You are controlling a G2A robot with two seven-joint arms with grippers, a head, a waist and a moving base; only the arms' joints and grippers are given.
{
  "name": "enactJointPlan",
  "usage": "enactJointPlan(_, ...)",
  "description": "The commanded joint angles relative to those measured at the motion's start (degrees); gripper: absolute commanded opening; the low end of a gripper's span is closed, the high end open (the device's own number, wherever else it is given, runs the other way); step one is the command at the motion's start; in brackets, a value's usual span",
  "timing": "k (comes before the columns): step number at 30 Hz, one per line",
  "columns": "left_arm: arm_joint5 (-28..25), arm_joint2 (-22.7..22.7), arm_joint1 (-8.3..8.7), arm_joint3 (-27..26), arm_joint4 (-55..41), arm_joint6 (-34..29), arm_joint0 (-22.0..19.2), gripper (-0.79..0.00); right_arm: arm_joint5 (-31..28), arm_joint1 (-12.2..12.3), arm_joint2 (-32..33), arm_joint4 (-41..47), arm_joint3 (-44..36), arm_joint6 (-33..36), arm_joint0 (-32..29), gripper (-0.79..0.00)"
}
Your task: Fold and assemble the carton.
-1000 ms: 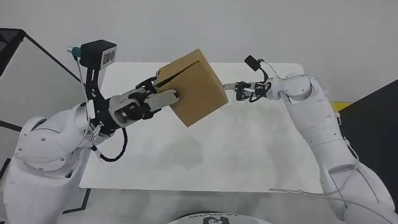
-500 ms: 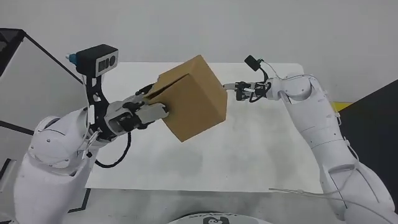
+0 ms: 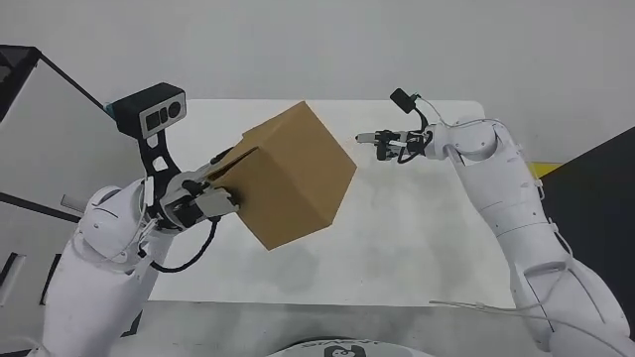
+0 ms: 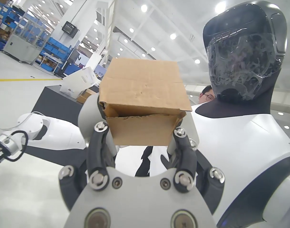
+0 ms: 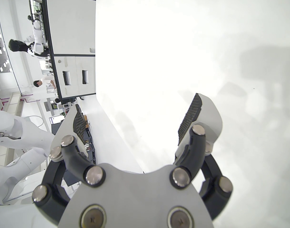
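Left arm bent in over the left side of the desk [image 3: 417,238]. The left fingers [image 4: 87,115] clamp the open edge of the tilted box [image 3: 293,174], lifted above the desk. The right fingers [image 5: 206,112] are spread wide, apart from the box.

We record white glossy arm shells [image 3: 501,188]; black joint band [image 4: 41,132]; right gripper [image 5: 139,110] with grey plate [image 5: 135,198], silver screws [image 5: 180,175], black links [image 5: 197,153], ribbed black pads [image 5: 189,117]; looped black wrist cable [image 4: 26,141].

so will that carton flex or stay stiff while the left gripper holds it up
Probably light: the left gripper alone holds the carton clear of the table. Likely fairly stiff overall, since its faces look flat. The gripped flap has a ragged edge and gapes open, so it may bend there.
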Motion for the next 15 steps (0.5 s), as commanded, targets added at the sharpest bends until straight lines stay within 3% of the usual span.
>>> enactJointPlan(1, -0.35, 0.19, -0.06, 0.34, -0.26, -0.25, 0.01, -0.785, 0.0, 0.0, 0.0, 0.0, 0.0, 0.0, 0.0, 0.0)
enactJointPlan(15, -3.15, 1.29, -0.78, 1.85, -4.76, 1.03, -0.26, -0.785, 0.0, 0.0, 0.0, 0.0, 0.0, 0.0, 0.0, 0.0)
